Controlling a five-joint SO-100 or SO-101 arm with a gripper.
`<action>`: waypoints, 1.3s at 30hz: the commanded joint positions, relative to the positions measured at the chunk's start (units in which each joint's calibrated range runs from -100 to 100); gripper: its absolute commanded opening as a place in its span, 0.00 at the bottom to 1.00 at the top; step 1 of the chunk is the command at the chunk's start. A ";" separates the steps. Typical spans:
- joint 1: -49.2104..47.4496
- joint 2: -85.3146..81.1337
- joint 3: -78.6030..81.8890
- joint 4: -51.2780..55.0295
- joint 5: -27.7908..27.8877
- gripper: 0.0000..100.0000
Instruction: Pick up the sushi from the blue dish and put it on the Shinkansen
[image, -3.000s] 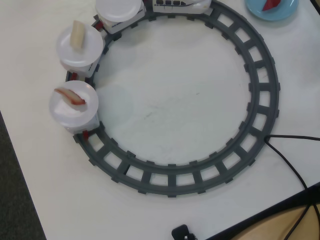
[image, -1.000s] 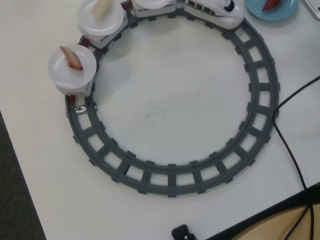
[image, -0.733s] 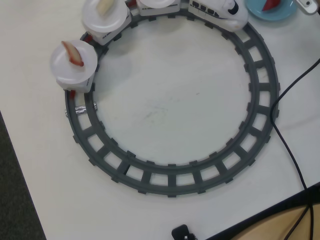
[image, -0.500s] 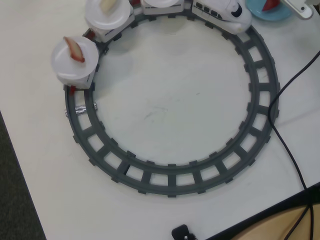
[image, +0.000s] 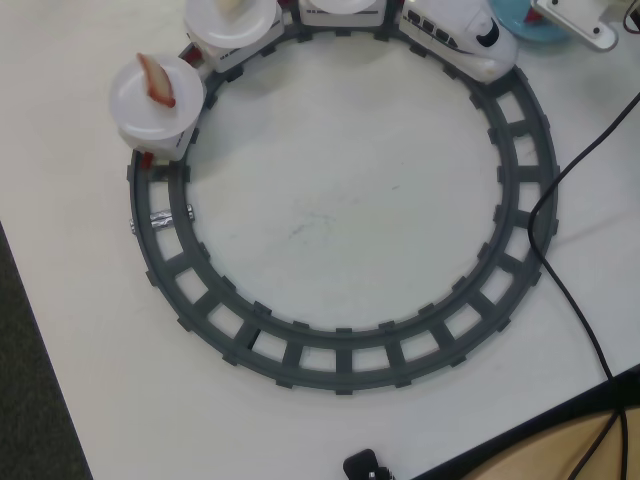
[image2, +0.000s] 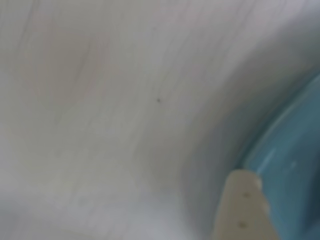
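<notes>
overhead view: gripper (image: 575, 20) over the blue dish (image: 515, 22), claw state unclear; sushi partly seen, pick and placing on shinkansen (image: 458, 36) remaining.

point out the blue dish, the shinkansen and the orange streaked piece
blue dish (image: 512, 22): overhead view, visible left rim
Shinkansen (image: 462, 38): overhead view, nose car roof
orange streaked piece (image: 157, 80): overhead view, its middle

You see a table (image: 330, 200) with a smooth, matt white surface, with a few faint scratches. The ring track (image: 520, 170) looks like dull dark grey plastic. The Shinkansen (image: 455, 35) is glossy white plastic, and its round discs (image: 150, 95) are smooth white plastic too. In the wrist view the blue dish (image2: 295, 160) looks smooth and a little shiny, and the end effector finger (image2: 242, 207) is matt cream plastic.
</notes>
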 joint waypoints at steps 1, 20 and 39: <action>0.11 0.18 -3.19 -1.73 0.28 0.32; 0.64 2.85 -3.01 -3.96 0.28 0.01; 2.23 -35.90 18.18 -3.87 -1.14 0.03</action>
